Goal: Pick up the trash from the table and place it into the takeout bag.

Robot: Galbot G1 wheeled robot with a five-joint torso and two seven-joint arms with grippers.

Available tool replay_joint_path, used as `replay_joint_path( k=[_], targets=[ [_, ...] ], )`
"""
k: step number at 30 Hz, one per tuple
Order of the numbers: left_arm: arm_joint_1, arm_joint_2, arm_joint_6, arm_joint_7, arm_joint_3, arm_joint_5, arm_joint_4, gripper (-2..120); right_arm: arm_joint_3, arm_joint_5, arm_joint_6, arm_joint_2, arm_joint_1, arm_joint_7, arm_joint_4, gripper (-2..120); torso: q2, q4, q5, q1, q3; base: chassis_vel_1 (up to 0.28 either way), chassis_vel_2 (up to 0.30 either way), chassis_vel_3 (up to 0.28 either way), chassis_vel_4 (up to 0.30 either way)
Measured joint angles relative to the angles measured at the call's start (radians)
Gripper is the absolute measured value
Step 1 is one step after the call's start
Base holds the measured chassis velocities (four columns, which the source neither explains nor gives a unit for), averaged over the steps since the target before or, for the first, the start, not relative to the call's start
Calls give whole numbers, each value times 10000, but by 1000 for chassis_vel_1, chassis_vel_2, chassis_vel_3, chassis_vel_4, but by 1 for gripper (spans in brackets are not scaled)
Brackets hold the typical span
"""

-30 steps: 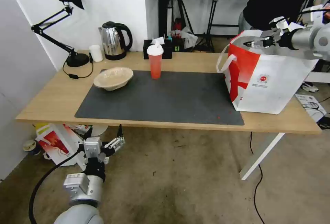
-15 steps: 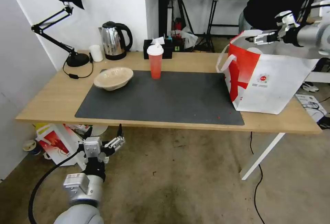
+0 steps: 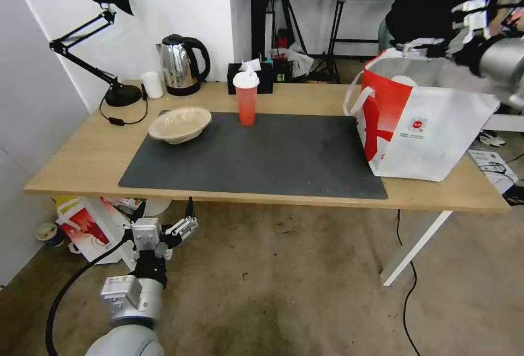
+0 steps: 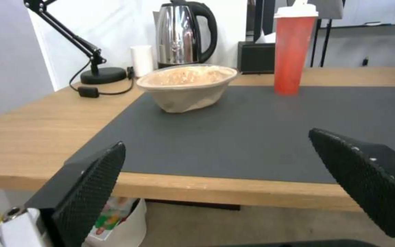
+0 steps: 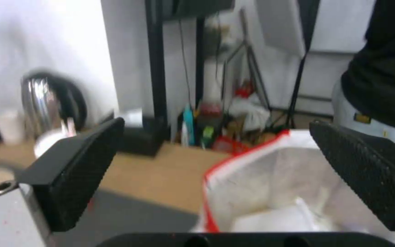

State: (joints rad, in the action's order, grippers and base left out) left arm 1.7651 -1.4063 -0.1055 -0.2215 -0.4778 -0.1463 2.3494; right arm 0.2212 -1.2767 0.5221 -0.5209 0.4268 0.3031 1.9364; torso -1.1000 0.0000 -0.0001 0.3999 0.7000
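A shallow beige pulp bowl [image 3: 180, 124] [image 4: 186, 87] sits at the dark mat's far left corner. A translucent red cup with a white lid [image 3: 246, 99] [image 4: 293, 51] stands upright at the mat's far edge. The red-and-white takeout bag [image 3: 426, 126] [image 5: 271, 192] stands open at the right end of the table [image 3: 82, 165], with a white shape [image 3: 404, 79] inside it. My right gripper [image 3: 431, 49] [image 5: 216, 125] hovers open and empty above the bag's mouth. My left gripper [image 3: 164, 225] [image 4: 216, 140] hangs open below the table's front edge, facing the bowl.
A black desk lamp [image 3: 112, 39], a steel kettle [image 3: 180, 64], a small white cup [image 3: 152, 84] and a black tissue box [image 3: 251, 77] line the back. A smaller printed bag [image 3: 90, 230] lies under the table. A person in black [image 3: 436, 1] stands behind the takeout bag.
My right gripper has risen and shifted above the bag's opening. The left arm, bowl and cup have not moved.
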Motion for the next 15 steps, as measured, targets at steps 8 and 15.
replay_joint_path(
  k=[8, 15],
  targets=[
    [0, -30, 4, -4, -6, 6, 7, 100, 1019, 1740, -2579, -1207, 2890, 1248, 2157, 100, 0, 4, 1, 0, 0, 0, 0, 0, 0],
    [-26, -54, 7, -7, 9, 17, -6, 100, 2091, 4020, -4340, -1943, 5883, 1149, 3539, 100, 0, -2, -3, -1, -2, 0, 0, 0, 0]
  ],
)
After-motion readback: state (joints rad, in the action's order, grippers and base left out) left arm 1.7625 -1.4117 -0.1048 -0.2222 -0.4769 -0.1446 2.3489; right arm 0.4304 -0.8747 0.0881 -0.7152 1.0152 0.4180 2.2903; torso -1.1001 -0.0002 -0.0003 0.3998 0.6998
